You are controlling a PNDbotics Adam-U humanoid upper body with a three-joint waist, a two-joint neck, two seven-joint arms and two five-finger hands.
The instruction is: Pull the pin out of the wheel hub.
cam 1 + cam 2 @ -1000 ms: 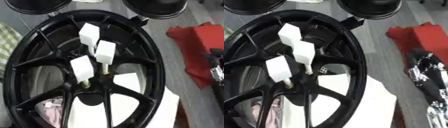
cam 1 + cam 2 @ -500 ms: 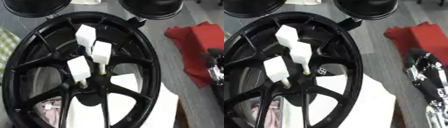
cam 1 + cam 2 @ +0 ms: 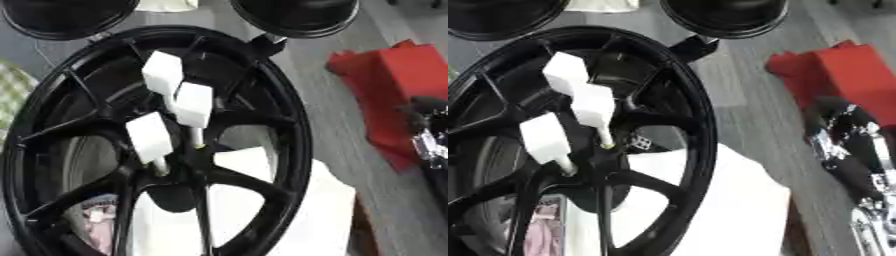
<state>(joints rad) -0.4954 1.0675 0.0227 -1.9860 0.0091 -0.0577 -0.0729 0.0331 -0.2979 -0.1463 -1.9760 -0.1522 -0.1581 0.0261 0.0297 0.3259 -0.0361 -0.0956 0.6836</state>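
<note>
While the view has shifted slightly, no pin or wheel moved; we see three white-capped pins (image 3: 192, 107) standing in the black spoked wheel hub (image 3: 188, 162); our right hand (image 3: 846, 150), at three o'clock, we cannot tell its grip.

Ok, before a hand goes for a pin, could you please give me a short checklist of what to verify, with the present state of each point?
1. Pins in place: three white-capped pins stand in the hub. Ok.
2. Pins free to reach: nothing covers their caps. Ok.
3. Right hand at a pin: it is at the right edge, apart from the wheel. Not ok.
4. Left hand ready: it shows in no view. Cannot tell.
5. Wheel held steady: it lies on a white sheet; no clamp shows. Cannot tell.
</note>
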